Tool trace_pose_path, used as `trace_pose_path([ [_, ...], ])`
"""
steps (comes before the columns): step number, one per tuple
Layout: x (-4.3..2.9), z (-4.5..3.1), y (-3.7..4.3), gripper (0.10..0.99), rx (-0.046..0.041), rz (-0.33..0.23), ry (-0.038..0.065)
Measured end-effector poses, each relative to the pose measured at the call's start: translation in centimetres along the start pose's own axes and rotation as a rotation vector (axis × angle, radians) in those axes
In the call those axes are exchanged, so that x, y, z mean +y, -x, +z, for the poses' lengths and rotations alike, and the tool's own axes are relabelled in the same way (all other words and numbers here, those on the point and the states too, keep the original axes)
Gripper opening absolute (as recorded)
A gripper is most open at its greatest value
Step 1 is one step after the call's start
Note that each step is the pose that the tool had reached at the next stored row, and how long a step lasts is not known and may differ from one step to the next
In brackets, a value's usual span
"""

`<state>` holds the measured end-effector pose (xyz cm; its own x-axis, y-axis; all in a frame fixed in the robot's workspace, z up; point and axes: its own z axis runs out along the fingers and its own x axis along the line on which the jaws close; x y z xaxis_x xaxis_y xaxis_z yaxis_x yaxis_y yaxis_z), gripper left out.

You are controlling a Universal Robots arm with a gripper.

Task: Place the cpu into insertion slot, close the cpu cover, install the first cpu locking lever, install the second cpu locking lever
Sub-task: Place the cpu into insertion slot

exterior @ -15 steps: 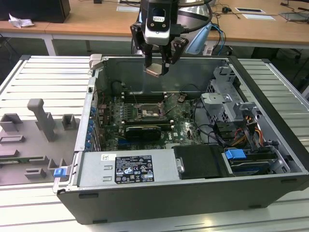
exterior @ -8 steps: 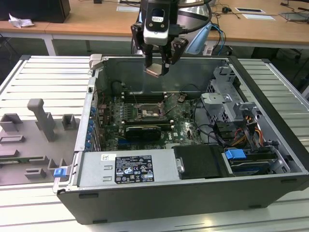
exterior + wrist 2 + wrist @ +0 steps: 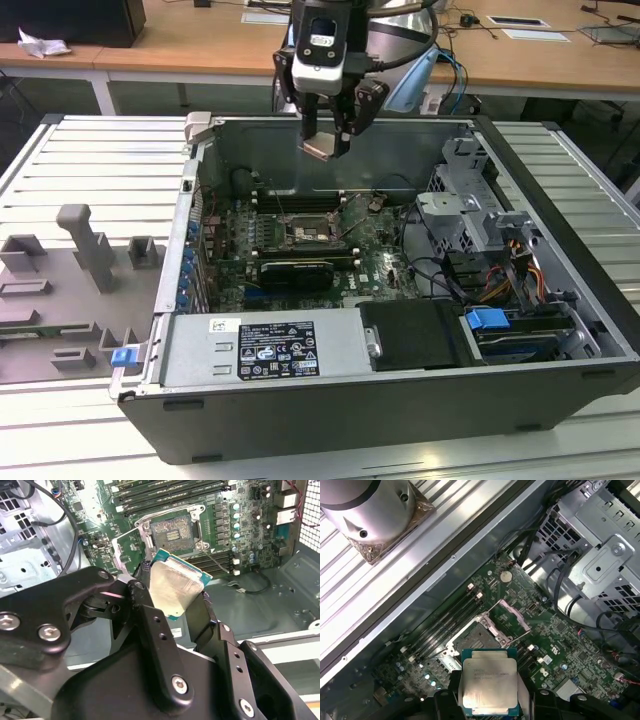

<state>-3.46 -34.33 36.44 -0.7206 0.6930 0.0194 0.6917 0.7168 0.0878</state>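
Gripper (image 3: pixel 326 145) clamped on the cpu (image 3: pixel 320 150), hanging over the open computer case (image 3: pixel 560 220), well above the motherboard (image 3: pixel 385 255). Socket (image 3: pixel 303 235) bare, cpu cover (image 3: pixel 519 620) swung open (levers hard to make out). In the exterior view, memory slots (image 3: pixel 300 203) lie beyond the socket, black card (image 3: pixel 295 272) nearer, drive cage (image 3: pixel 470 200) and cables (image 3: pixel 440 275) to the exterior view's right.

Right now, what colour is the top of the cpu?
Pale silver-beige metal, with a green rim; the cpu shows best in the first wrist view.
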Motion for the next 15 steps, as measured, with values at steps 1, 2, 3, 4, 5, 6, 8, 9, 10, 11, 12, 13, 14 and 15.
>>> trace_pose_path([
  [1, 0.0, 0.01, 0.0, 0.525, -0.0005, 0.006, 0.0],
  [2, 0.0, 0.02, 0.0, 0.525, -0.0012, 0.014, 0.0],
  [3, 0.0, 0.03, 0.0, 0.525, -0.0022, 0.025, 0.0],
  [4, 0.0, 0.05, 0.0, 0.525, -0.0032, 0.035, 0.001],
  [5, -0.01, 0.06, 0.0, 0.525, -0.0037, 0.042, 0.001],
  [6, -0.01, 0.06, 0.0, 0.525, -0.0042, 0.047, 0.001],
  [8, -0.01, 0.1, 0.0, 0.525, -0.0069, 0.078, 0.002],
  [9, -0.01, 0.12, 0.0, 0.525, -0.0082, 0.093, 0.002],
  [10, -0.01, 0.14, 0.0, 0.525, -0.0107, 0.121, 0.002],
  [11, -0.01, 0.17, 0.0, 0.525, -0.0125, 0.142, 0.003],
  [12, -0.02, 0.2, 0.0, 0.525, -0.0149, 0.168, 0.003],
  [13, -0.02, 0.21, 0.0, 0.525, -0.0166, 0.188, 0.004],
  [14, -0.02, 0.23, 0.0, 0.525, -0.0175, 0.199, 0.004],
  [15, -0.02, 0.24, 0.0, 0.525, -0.0191, 0.216, 0.004],
])
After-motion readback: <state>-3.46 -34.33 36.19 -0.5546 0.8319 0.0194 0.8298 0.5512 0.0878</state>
